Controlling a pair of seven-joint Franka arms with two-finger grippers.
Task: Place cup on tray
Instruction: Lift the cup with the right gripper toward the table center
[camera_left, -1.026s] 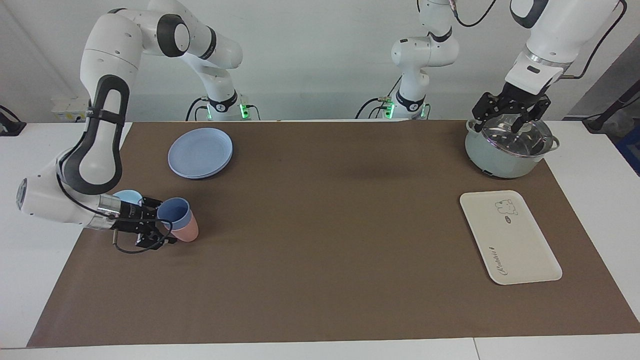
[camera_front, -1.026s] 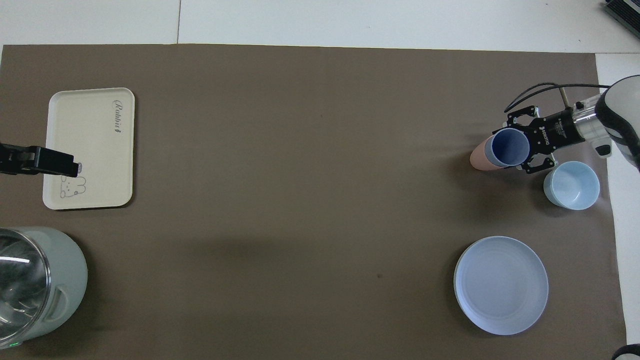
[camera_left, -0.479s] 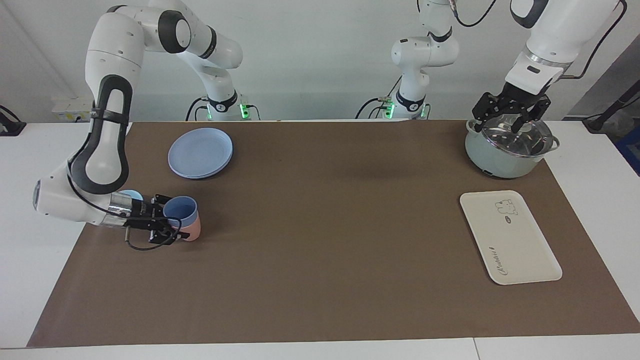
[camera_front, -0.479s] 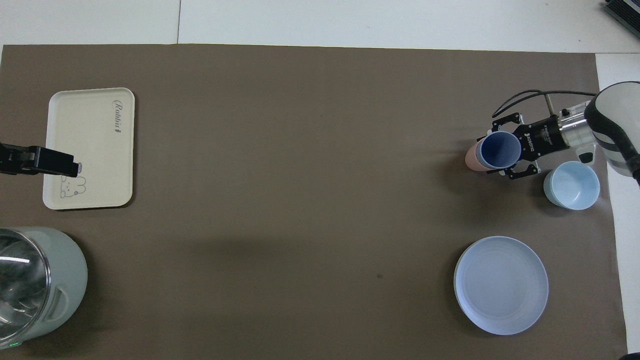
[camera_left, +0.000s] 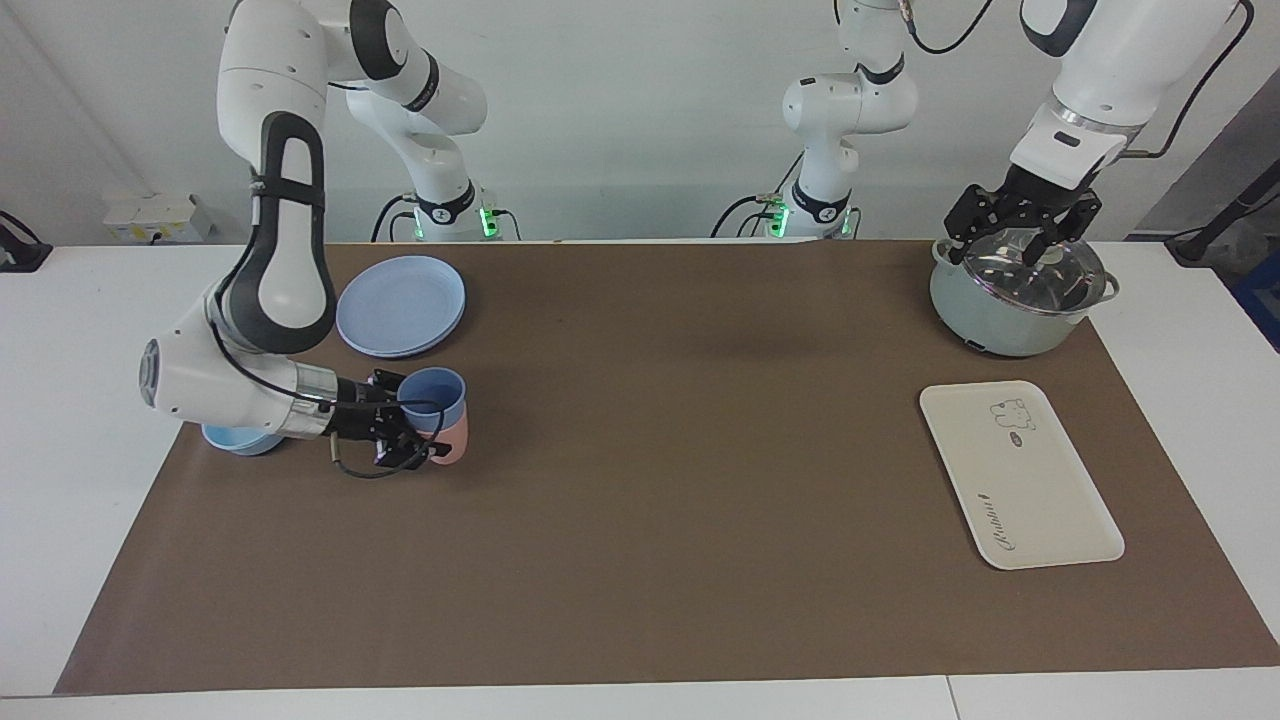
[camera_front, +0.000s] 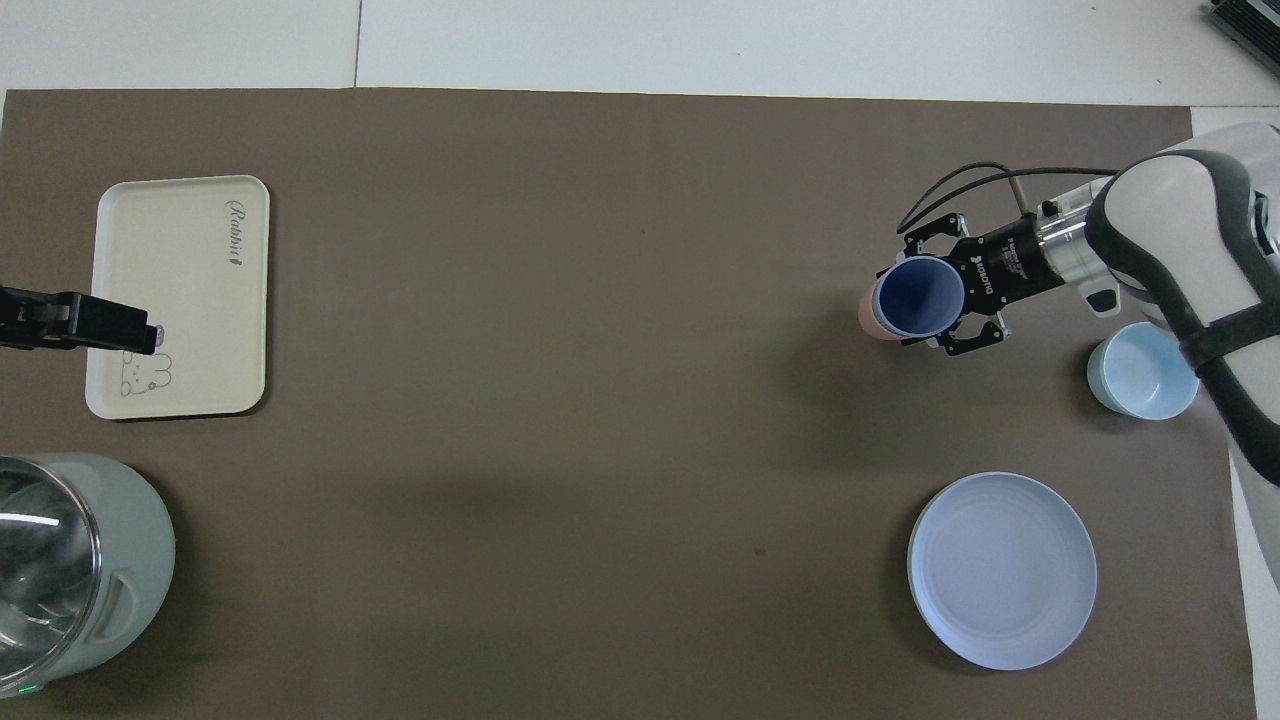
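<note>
The periwinkle-blue cup (camera_left: 432, 390) sits nested in a salmon-pink tumbler (camera_left: 457, 440). My right gripper (camera_left: 412, 432) is shut on the pair from the side and holds them tilted, low over the mat near the right arm's end. In the overhead view the cup (camera_front: 918, 298) hides most of the pink tumbler (camera_front: 866, 312) in front of the right gripper (camera_front: 945, 295). The cream tray (camera_left: 1015, 475) lies flat at the left arm's end, also in the overhead view (camera_front: 180, 290). My left gripper (camera_left: 1025, 235) waits over the tray.
A light-blue bowl (camera_left: 240, 438) (camera_front: 1143, 370) stands under the right arm's wrist. A round blue plate (camera_left: 401, 305) (camera_front: 1002, 570) lies nearer to the robots. A pale green pot with a glass lid (camera_left: 1010, 305) (camera_front: 60, 570) stands nearer to the robots than the tray.
My right gripper has carried the nested cups away from the bowl, toward the table's middle and a little nearer to the robots. The left arm has not moved.
</note>
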